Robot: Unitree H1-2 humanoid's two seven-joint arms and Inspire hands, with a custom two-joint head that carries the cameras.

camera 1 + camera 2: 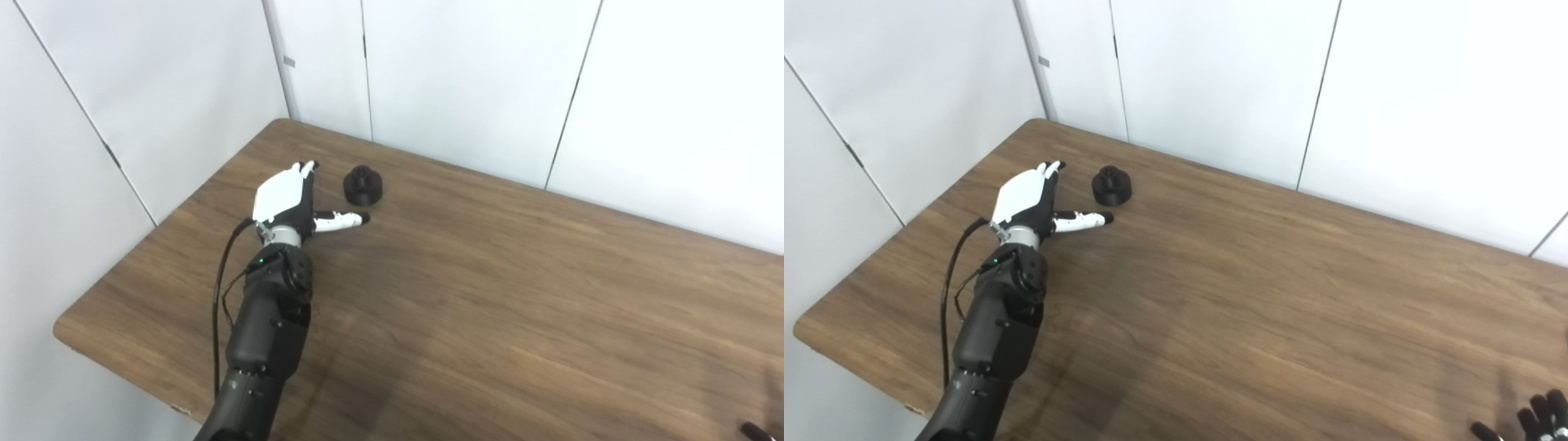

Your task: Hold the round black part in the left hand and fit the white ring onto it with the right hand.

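The round black part (363, 185) stands on the wooden table (490, 275) near its far left corner, with a small raised hub on top. My left hand (289, 199) lies just left of it, open, its fingers stretched toward the wall and its thumb pointing right below the part, not touching it. Only the dark fingertips (1540, 409) of my right hand (1532, 419) show at the bottom right corner, spread apart and holding nothing I can see. No white ring is visible in either view.
White wall panels (465, 79) close off the table's back and left sides. The table's left edge (67, 327) runs near my left arm. Bare wood spreads across the middle and right.
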